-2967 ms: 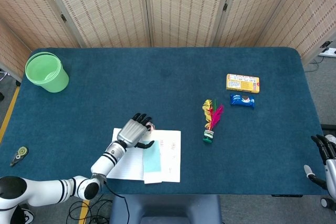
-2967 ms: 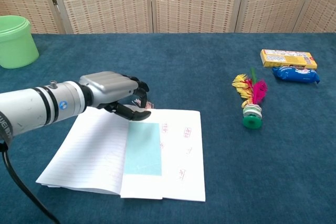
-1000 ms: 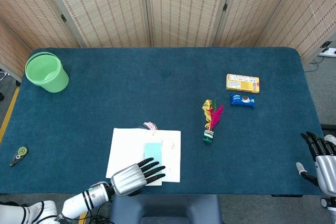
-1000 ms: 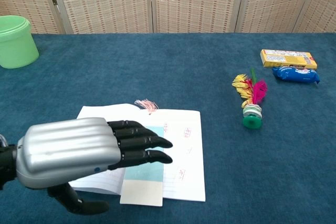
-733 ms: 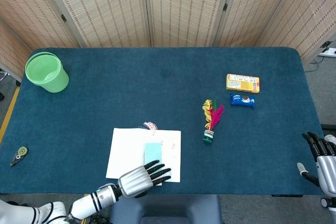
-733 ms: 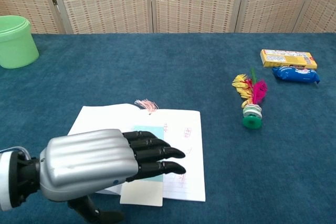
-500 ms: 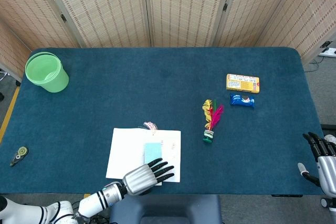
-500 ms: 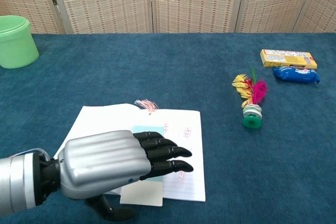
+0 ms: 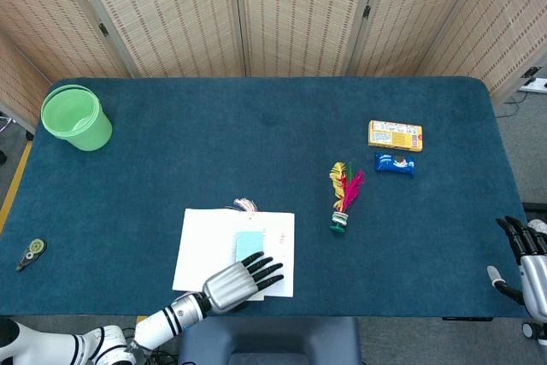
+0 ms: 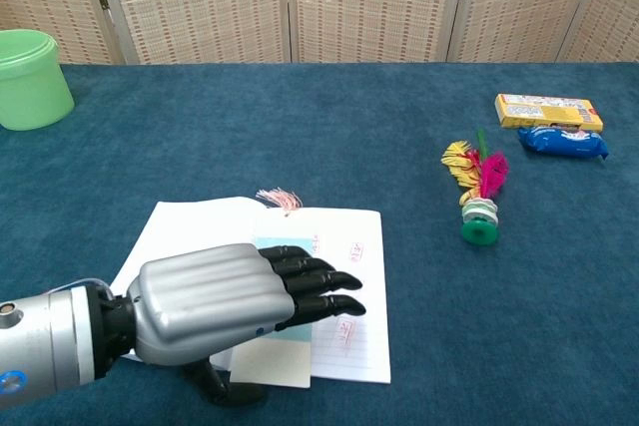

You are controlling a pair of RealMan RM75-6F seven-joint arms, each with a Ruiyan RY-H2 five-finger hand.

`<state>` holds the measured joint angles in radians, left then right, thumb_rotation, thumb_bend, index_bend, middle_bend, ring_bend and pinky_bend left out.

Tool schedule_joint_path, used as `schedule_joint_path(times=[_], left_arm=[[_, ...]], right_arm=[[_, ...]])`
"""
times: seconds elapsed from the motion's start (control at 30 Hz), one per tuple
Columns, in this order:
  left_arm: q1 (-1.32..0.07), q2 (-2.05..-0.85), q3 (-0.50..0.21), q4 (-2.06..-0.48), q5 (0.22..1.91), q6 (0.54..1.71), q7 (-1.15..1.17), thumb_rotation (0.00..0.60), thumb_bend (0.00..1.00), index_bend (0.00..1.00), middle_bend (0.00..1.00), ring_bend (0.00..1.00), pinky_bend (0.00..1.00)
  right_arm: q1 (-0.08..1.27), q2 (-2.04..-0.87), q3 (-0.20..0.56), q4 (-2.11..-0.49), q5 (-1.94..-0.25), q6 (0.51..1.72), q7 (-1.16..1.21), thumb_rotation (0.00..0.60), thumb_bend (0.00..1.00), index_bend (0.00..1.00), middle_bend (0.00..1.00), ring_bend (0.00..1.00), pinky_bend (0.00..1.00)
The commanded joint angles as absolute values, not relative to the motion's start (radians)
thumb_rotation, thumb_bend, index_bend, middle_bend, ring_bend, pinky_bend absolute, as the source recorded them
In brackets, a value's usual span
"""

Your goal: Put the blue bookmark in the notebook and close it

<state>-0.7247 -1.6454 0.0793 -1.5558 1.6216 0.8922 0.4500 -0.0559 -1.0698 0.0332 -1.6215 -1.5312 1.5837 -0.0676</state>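
Observation:
The notebook [image 9: 275,241] [image 10: 354,286] lies open on the blue table near its front edge. The light blue bookmark [image 9: 248,244] [image 10: 283,246] rests flat along the notebook's middle, its pink tassel [image 9: 244,205] [image 10: 279,198] sticking out past the top edge. My left hand [image 9: 235,279] [image 10: 225,311] hovers flat over the lower middle of the notebook with its fingers stretched out and apart, holding nothing and hiding the bookmark's lower part. My right hand [image 9: 528,262] hangs off the table's right front corner, fingers spread and empty.
A green bucket [image 9: 75,117] [image 10: 30,78] stands at the far left. A feather shuttlecock [image 9: 344,195] [image 10: 477,192] lies right of the notebook. Further right are a yellow box [image 9: 395,135] [image 10: 548,110] and a blue snack packet [image 9: 394,163] [image 10: 561,142]. A small tape measure [image 9: 32,251] lies on the table at left.
My left hand drew back from the notebook's top, leaving the bookmark on the page, then swung round to the front edge and slid forward over the lower pages. The right hand barely shifted.

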Motion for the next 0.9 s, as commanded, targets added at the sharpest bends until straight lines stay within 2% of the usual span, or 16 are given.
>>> schedule_joint_path(times=[0.03, 0.6, 0.9], left_arm=[[-0.726, -1.644, 0.074, -1.553, 1.614, 0.89, 0.454, 0.6, 0.32, 0.06, 0.02, 0.0, 0.11], [-0.726, -1.631, 0.065, -1.545, 1.576, 0.881, 0.459, 0.6, 0.31, 0.07, 0.02, 0.0, 0.11], [-0.719, -1.567, 0.079, -1.612, 1.578, 0.893, 0.444, 0.6, 0.31, 0.07, 0.02, 0.0, 0.11]], right_arm=[[-0.057, -1.069, 0.034, -1.621, -1.529, 1.585, -0.067, 0.6, 0.2, 0.14, 0.13, 0.2, 0.22], [-0.059, -1.068, 0.033, -1.627, -1.533, 1.59, -0.072, 0.6, 0.2, 0.14, 0.13, 0.2, 0.22], [-0.061, -1.065, 0.033, -1.632, -1.538, 1.596, -0.074, 0.6, 0.2, 0.14, 0.13, 0.2, 0.22]])
